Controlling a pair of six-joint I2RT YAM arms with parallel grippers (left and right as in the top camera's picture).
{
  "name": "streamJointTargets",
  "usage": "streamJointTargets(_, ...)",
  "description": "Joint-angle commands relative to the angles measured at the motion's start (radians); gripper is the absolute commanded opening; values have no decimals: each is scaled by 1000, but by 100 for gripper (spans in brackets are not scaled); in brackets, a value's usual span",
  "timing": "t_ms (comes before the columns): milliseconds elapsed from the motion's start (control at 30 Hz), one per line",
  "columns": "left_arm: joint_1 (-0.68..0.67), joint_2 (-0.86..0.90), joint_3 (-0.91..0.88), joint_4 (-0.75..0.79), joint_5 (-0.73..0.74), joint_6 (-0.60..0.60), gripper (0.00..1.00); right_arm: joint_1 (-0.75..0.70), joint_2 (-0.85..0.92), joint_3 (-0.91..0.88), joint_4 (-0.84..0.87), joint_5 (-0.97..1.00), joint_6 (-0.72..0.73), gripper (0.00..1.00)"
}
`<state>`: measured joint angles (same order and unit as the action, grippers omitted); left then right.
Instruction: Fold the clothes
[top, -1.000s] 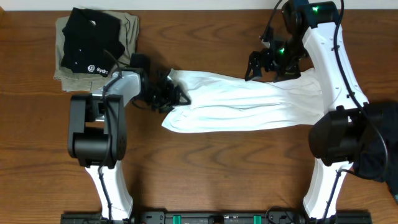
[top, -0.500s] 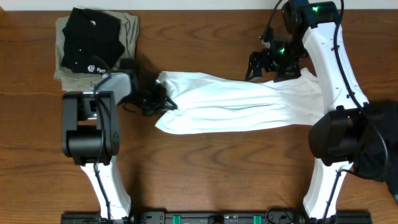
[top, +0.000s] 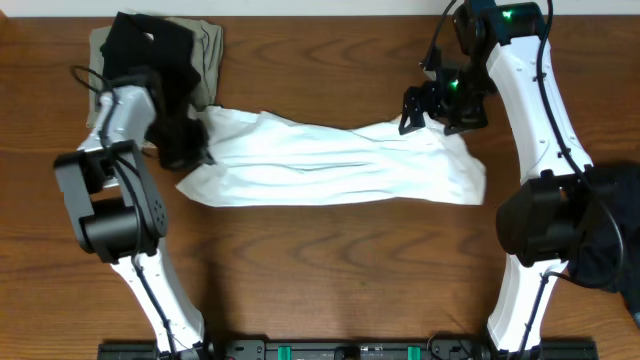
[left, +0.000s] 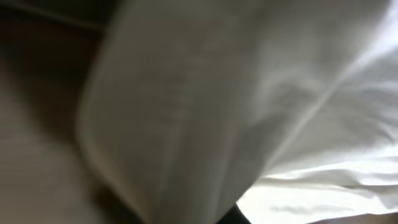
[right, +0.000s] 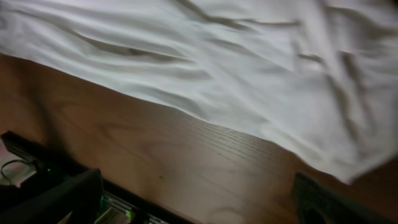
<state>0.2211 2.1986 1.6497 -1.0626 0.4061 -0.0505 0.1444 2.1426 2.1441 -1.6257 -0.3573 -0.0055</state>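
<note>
Overhead: left gripper (top: 186, 146) clenched on the white T-shirt (top: 330, 172), right gripper (top: 432, 108) spread wide over it.

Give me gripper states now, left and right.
Left gripper: shut on the white T-shirt, at its left end.
Right gripper: open, holding nothing.

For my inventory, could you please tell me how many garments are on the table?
4: white T-shirt across the middle; black shirt atop khaki garment, far-left corner; dark cloth at the right edge. More may be hidden.
</note>
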Motion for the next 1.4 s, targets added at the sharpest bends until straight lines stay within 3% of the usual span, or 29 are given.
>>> streamJointTargets(0, 11, 5, 120, -69, -90, 9, 6, 8, -3, 6, 6, 17, -11, 95)
streamJointTargets(233, -43, -1, 252, -196, -90, 8, 6, 8, -3, 6, 21, 17, -11, 95)
streamJointTargets(767, -242, -75, 268, -266, -113, -3, 6, 8, -3, 6, 21, 17, -11, 95)
streamJointTargets(1367, -520, -174, 267, -244, -109, -226, 6, 8, -3, 6, 66, 9, 12, 95)
